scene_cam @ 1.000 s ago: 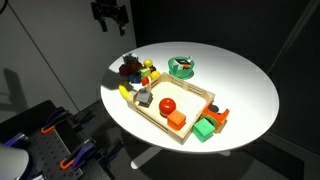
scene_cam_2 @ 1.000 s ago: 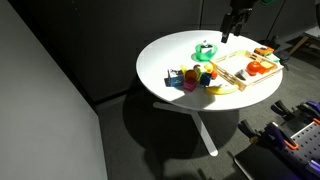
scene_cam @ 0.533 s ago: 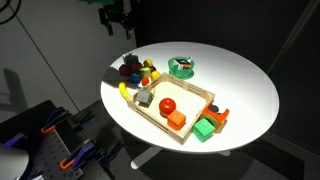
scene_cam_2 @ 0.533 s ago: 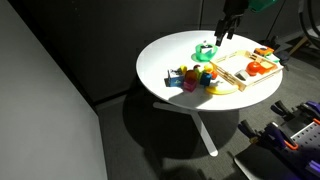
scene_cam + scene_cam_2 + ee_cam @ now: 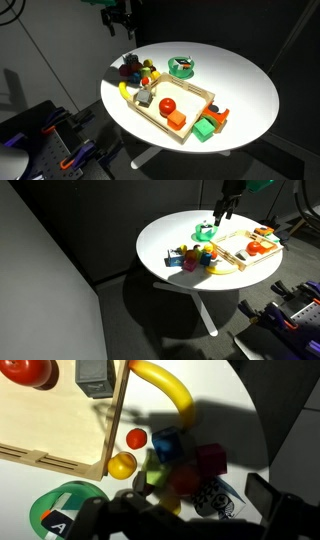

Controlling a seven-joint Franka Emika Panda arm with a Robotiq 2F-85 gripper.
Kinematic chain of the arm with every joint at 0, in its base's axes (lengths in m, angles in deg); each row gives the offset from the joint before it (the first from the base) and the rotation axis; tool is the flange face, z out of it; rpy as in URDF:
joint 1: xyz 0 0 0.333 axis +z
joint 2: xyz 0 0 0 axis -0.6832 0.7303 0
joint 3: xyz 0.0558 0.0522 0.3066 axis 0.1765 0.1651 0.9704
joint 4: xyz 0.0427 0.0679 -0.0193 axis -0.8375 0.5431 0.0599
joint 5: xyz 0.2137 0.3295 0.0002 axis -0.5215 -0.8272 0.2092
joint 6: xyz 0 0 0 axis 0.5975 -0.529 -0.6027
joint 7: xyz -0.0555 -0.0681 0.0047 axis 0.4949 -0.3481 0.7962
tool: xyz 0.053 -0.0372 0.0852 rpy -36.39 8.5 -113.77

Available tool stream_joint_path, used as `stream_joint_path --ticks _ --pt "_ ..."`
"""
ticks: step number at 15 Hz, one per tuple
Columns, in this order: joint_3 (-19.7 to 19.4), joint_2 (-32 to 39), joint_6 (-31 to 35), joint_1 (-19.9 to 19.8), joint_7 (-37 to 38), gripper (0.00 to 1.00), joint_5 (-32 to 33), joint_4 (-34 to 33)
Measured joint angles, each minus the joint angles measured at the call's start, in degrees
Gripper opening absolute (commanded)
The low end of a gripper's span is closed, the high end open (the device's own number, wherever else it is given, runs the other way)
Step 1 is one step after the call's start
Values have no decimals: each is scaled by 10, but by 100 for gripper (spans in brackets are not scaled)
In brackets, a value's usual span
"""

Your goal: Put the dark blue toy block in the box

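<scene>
Where the gripper (image 5: 118, 22) hangs: high over the toy cluster, clear of the tabletop (image 5: 240, 75).
Jaws: spread apart, nothing between them.
Dark blue toy block (image 5: 168, 446): on the tabletop outside the box (image 5: 55, 425), just beside a yellow banana (image 5: 165, 385) and a maroon block (image 5: 210, 460).
Box contents: red ball (image 5: 25, 370), grey block (image 5: 95, 375), orange block.

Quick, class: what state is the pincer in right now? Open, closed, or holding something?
Pincer: open, holding nothing.

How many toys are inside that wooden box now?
3: a grey block nearest the banana, a red ball in the middle, an orange block at the opposite end. Others may be hidden.
</scene>
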Motion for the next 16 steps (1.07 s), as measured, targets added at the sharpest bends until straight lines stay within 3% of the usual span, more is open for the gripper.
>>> stream_joint_path --ticks 8,16 --pt "0 23 9 0 0 100 0 2" --pt "0 72 86 0 -2 100 2 15"
